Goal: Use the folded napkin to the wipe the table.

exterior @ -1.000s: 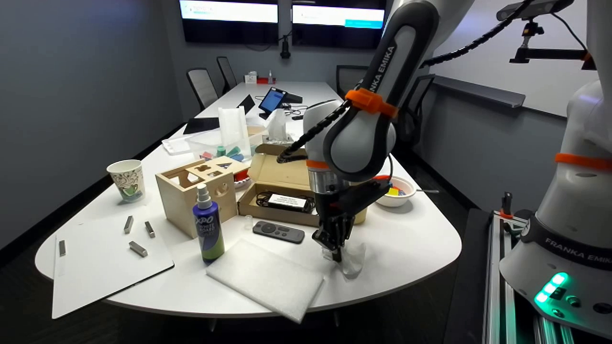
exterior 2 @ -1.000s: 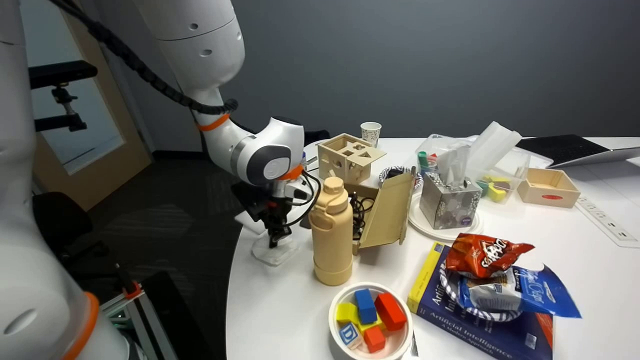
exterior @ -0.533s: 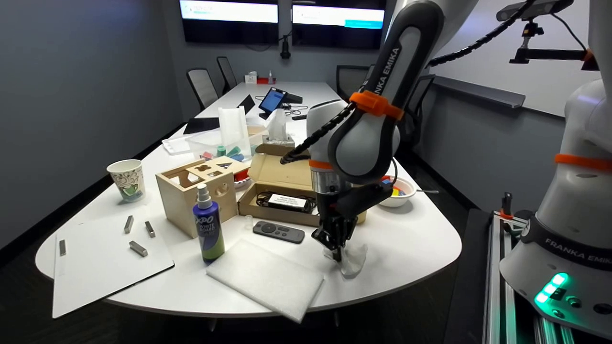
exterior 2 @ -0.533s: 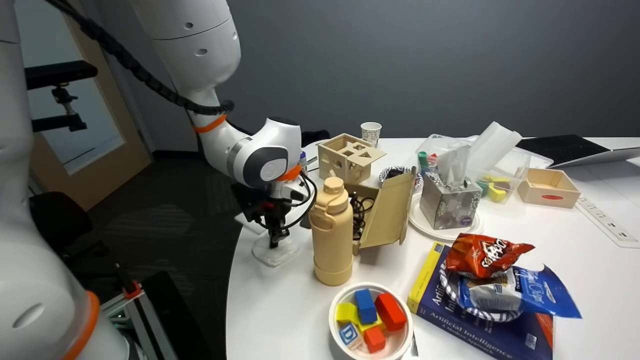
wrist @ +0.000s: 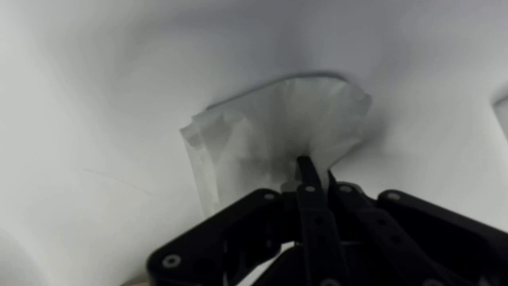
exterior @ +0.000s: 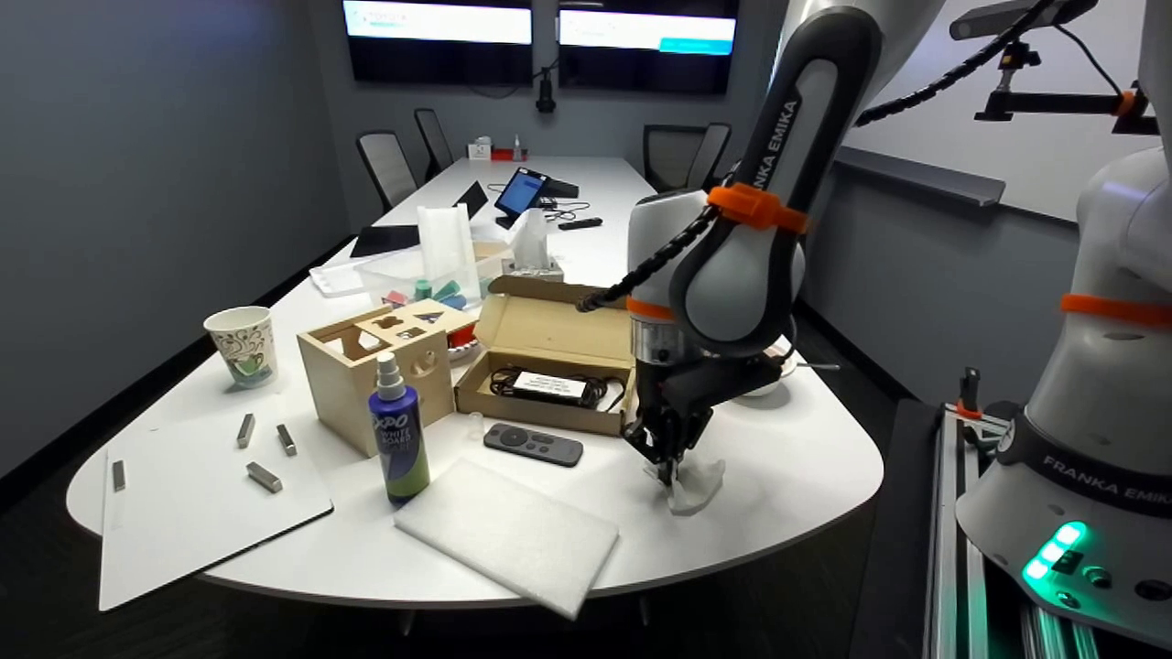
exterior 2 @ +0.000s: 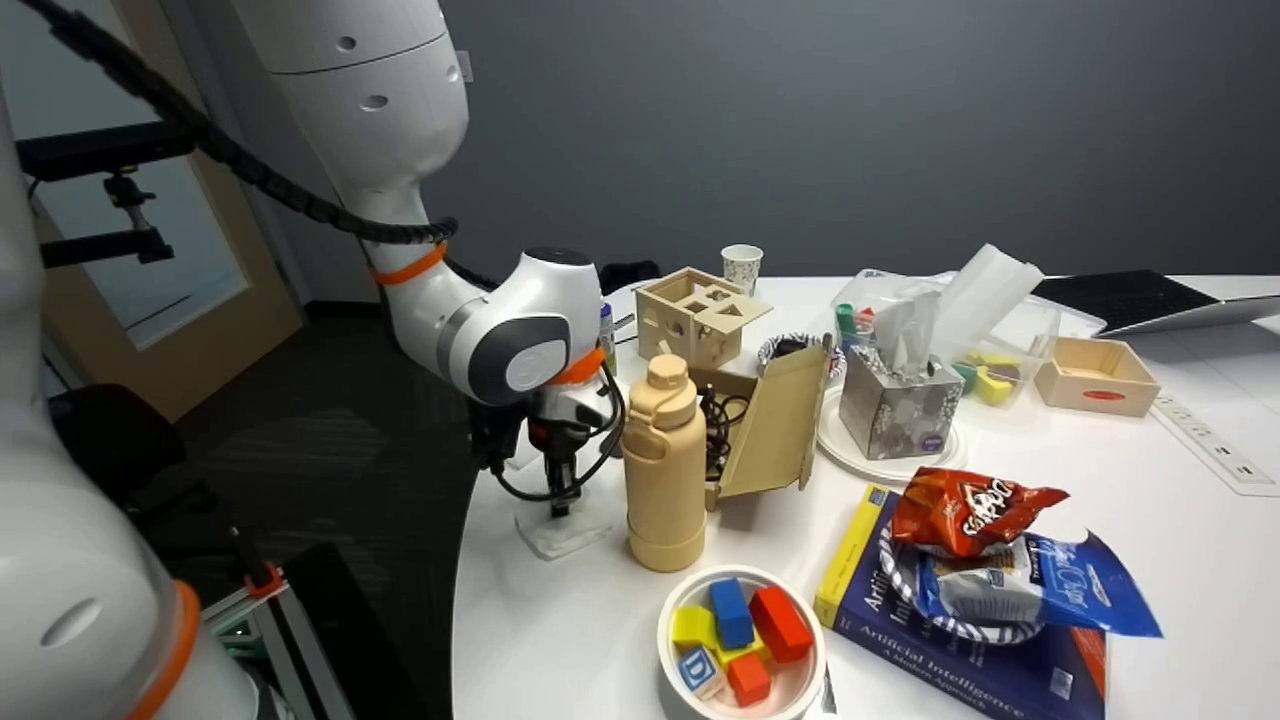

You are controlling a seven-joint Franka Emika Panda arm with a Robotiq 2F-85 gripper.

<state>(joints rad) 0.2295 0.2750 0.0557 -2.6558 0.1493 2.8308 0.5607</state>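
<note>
A: Operator, what does your black two-finger gripper [wrist: 317, 167] have?

B: In the wrist view you're pinching the small white folded napkin [wrist: 270, 135]: your fingertips sit close together with the thin, creased material caught between them, the rest of it fanning out beyond.

A: And where is that napkin on your long white glossy table [exterior: 787, 499]?

B: Go by the open brown cardboard box [exterior: 558, 331]. In both exterior views you have the napkin near it but apart from it, toward the table's rounded end, low at the tabletop. Whether all of it touches, I can't tell you.

A: What else do you have around that box?

B: Just beside it, the slim dark grey remote control [exterior: 534, 445] and the pale wooden cube-shaped box [exterior: 334, 394] with cut-out holes. In an exterior view, you also see the tall peach-coloured bottle [exterior 2: 665, 490] upright just beside it. Farther from it than the remote control, the flat white rectangular sheet [exterior: 508, 540] pokes a corner past your table's edge.
</note>
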